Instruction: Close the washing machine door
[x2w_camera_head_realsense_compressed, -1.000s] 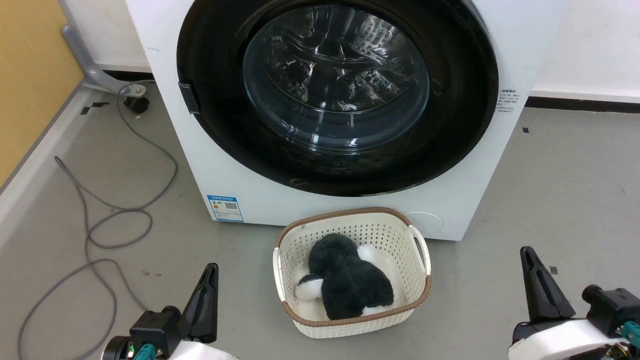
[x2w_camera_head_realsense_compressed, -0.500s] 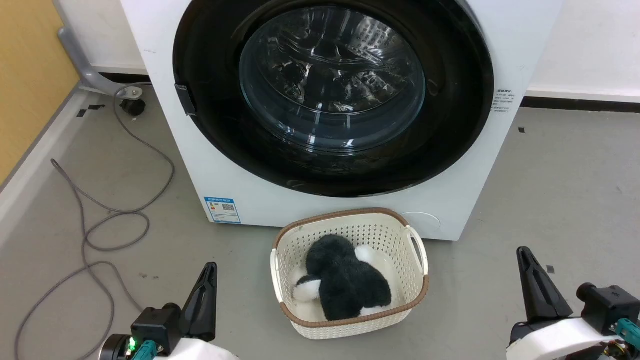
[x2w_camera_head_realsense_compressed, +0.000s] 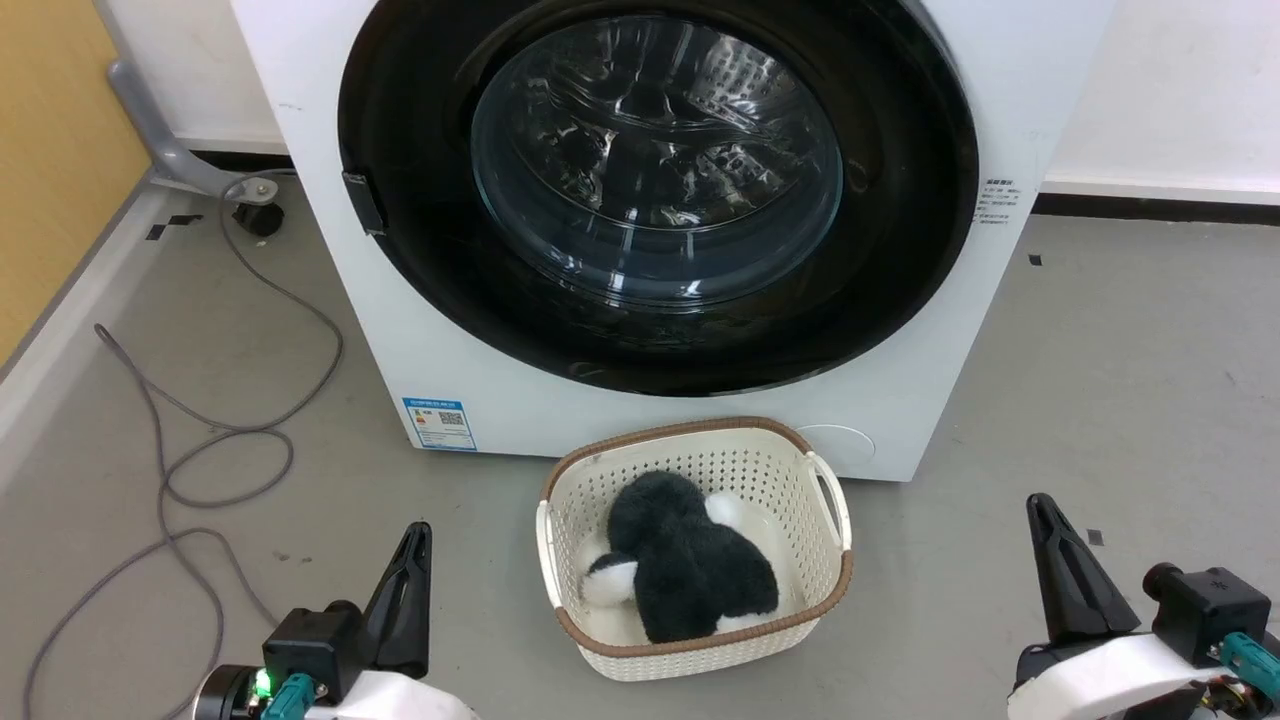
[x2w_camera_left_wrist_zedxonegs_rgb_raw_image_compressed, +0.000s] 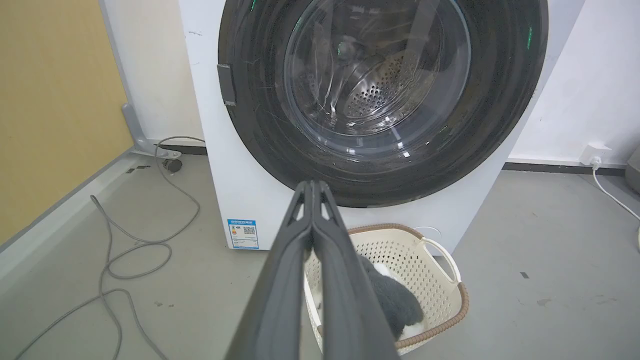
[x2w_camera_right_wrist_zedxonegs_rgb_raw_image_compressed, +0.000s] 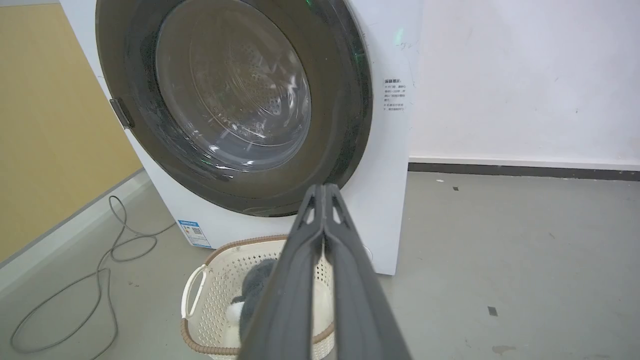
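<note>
Two grippers in the head view?
— Yes, left gripper (x2w_camera_head_realsense_compressed: 417, 535) and right gripper (x2w_camera_head_realsense_compressed: 1040, 505) low at the corners; the washing machine door (x2w_camera_head_realsense_compressed: 655, 190) sits flush in the washing machine (x2w_camera_head_realsense_compressed: 420, 340), a basket (x2w_camera_head_realsense_compressed: 700, 462) just before it.
Left wrist view?
— Fingers (x2w_camera_left_wrist_zedxonegs_rgb_raw_image_compressed: 282, 280) pressed together, holding nothing, door straight ahead.
Right wrist view?
— Same: tips meeting, empty.

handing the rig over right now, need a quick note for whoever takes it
Grippers: the left gripper is shut and empty, held low and back from the washing machine. The right gripper is shut and empty, also held back.
Things: the washing machine door sits flush against the machine's front. A plush toy lies in the cream basket on the floor before it.
Done: door looks closed.
Left: confirm the latch caught, which the views cannot show.
</note>
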